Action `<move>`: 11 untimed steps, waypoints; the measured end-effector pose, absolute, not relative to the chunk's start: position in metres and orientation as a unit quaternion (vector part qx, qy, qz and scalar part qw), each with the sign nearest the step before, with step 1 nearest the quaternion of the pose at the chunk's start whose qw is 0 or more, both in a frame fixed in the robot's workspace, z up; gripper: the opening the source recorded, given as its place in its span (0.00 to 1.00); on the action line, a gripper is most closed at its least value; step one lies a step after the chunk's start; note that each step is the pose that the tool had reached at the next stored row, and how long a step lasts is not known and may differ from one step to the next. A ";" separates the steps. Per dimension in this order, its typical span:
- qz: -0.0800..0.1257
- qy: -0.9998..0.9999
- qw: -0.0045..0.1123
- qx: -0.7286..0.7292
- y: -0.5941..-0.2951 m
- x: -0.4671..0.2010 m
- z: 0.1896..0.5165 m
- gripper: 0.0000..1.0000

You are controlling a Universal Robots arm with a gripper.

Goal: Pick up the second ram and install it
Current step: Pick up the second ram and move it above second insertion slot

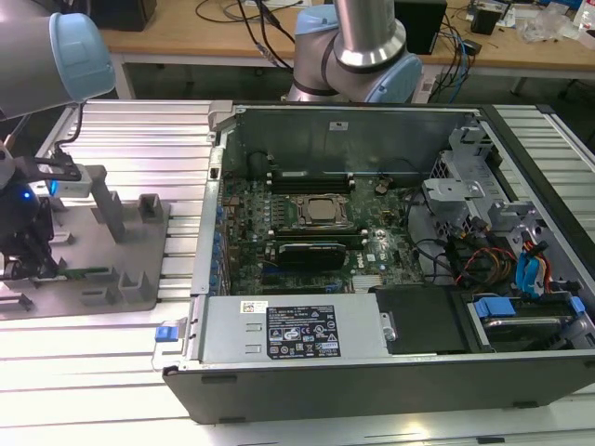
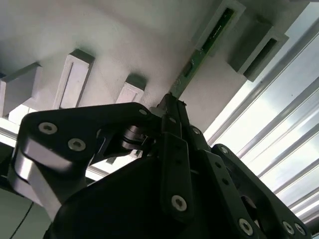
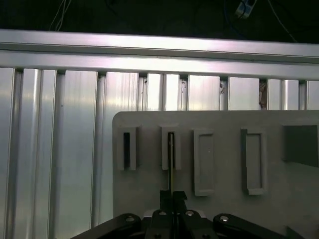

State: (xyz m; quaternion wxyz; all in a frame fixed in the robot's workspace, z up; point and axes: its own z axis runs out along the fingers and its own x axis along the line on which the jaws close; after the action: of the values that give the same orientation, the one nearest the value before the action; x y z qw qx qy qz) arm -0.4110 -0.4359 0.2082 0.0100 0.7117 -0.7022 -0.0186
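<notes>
The jaws are pressed together on the middle of the second ram (image 3: 171,159), with the thin board pinched edge-on between the two black fingertips (image 2: 169,112). In the second wrist view the green stick (image 2: 199,57) runs straight out from the fingertips into a slotted grey post. It stands on its long edge there, and the far part of it sits down inside the slot.

In the exterior view the ram (image 1: 88,272) shows as a thin green strip. It lies level in the grey holder tray (image 1: 139,246), close to the tray's edge nearest that camera. In the first wrist view one more slotted post (image 3: 126,148) stands between the ram's post and that edge, and wider posts (image 3: 253,160) stand on its other side. The ram points toward the tray edge that faces the computer case (image 1: 372,372).

The tray (image 3: 139,199) rests flat on the ribbed aluminium surface (image 1: 121,139), near the surface's edge at the exterior view's left. Bare slats (image 3: 65,149) run alongside it.

Just beside the tray, toward the exterior view's right, the open case sits on the same surface. Inside it are the motherboard (image 1: 279,265), the CPU socket (image 1: 321,211) near its middle, and a labelled grey power supply (image 1: 293,330) along the near wall. A tangle of cables (image 1: 483,255) lies toward the right end of the case.

Another arm (image 1: 367,37) rises behind the far wall of the case, and a blue-capped joint of the arm holding the ram hangs above the tray.
</notes>
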 end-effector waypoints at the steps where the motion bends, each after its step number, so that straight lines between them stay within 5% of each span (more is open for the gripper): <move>1: -0.019 -0.706 0.010 0.708 -0.436 -0.411 0.208 0.10; 11: -0.019 -0.706 0.010 0.708 -0.436 -0.411 0.260 0.10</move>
State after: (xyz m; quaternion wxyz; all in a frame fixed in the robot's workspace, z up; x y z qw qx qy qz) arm -0.4110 -0.4358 0.2596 0.0098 0.7076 -0.7063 -0.0187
